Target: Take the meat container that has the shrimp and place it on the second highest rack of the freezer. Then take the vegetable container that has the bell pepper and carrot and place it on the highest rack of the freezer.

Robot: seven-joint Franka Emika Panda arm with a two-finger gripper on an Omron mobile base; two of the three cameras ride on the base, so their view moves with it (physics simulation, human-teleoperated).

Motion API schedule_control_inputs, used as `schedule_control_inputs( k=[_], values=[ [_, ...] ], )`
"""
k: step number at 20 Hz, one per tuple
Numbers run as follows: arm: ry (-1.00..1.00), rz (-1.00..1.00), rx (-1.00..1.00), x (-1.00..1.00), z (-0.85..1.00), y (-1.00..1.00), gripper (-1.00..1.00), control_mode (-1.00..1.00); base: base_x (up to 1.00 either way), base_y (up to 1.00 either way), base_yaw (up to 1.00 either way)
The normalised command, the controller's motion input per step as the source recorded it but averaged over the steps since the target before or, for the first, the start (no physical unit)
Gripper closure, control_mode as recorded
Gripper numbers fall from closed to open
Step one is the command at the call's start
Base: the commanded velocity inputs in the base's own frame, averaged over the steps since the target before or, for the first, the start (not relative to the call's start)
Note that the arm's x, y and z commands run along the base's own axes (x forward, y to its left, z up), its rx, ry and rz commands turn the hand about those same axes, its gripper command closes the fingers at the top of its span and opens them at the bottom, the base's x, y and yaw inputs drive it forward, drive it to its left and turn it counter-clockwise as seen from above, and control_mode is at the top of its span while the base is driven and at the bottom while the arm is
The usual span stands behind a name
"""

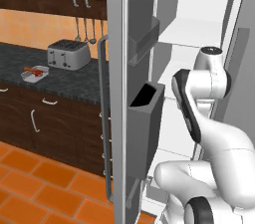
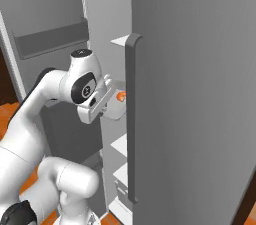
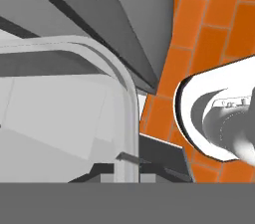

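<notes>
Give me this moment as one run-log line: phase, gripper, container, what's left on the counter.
phase: carrying into open grey freezer | gripper: shut on clear shrimp tray | tray: not yet released | counter: second clear tray with red and orange vegetables beside silver toaster

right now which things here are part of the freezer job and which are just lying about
Job: tall grey freezer; its white shelves; pale tray with the orange-pink shrimp, gripped in the shut gripper.
Lying about: tray of red and orange vegetables; silver toaster; hanging utensils.
</notes>
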Motion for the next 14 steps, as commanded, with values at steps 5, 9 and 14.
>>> schedule_control_inputs(
  k=[5, 9, 14],
  values=[
    [-0.06, -0.03, -0.01, 0.37, -0.02, -0.04, 1.00, -1.00, 0.00, 0.00, 0.00],
    [-0.01, -0.04, 0.00, 0.59, 0.00, -0.21, 1.00, -1.00, 0.00, 0.00, 0.00],
    [0.00, -0.03, 0.00, 0.66, 0.00, -0.21, 1.00, -1.00, 0.00, 0.00, 0.00]
  ],
)
